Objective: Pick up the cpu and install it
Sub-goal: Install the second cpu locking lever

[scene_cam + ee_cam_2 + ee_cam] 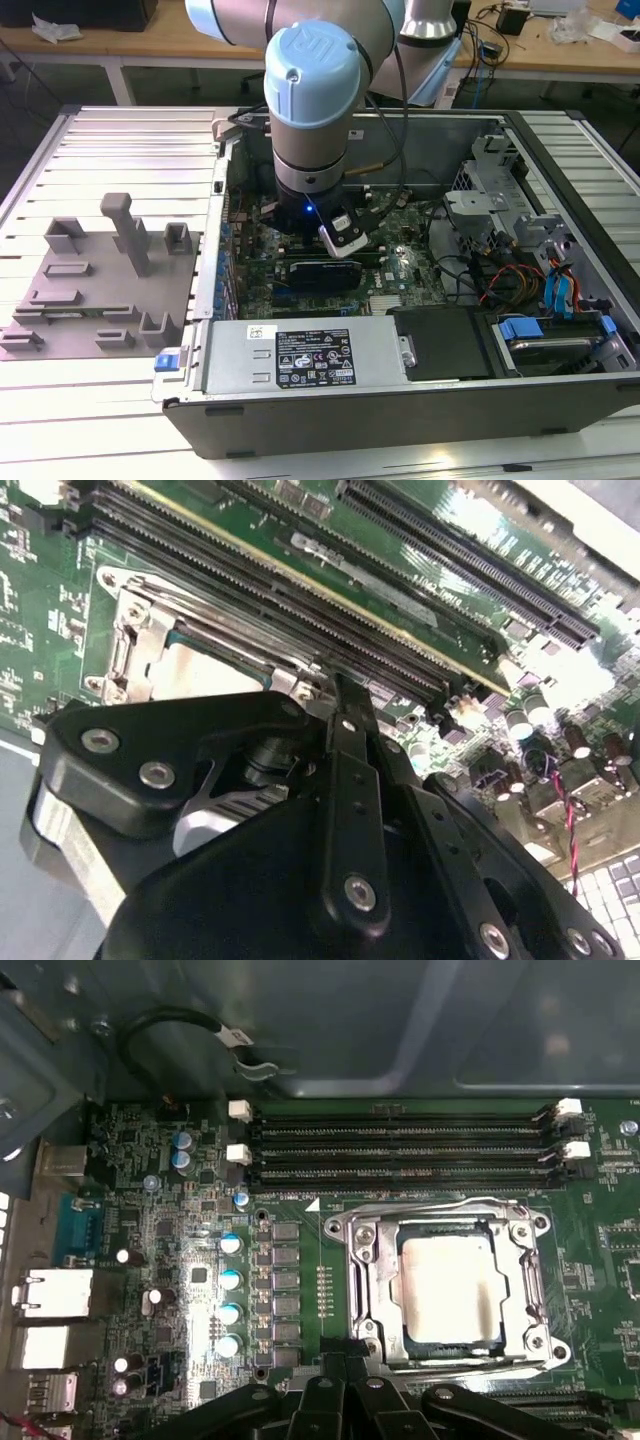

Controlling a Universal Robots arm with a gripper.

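The cpu, a small square chip with a pale silvery top, lies flat inside the metal-framed socket on the green motherboard in the first wrist view. A corner of that pale top also peeks out past the black linkage in the second wrist view. My gripper hangs just off the socket's edge, apart from the chip, its black fingers drawn together with nothing seen between them. The second wrist view has the gripper tip close above the board beside the socket. The arm's wrist stands over the open computer case.
Memory slots run along one side of the socket. A power supply lines the case's front wall, and drive bays with cables fill the exterior view's right. A grey fixture tray with upright posts sits outside the case on the left.
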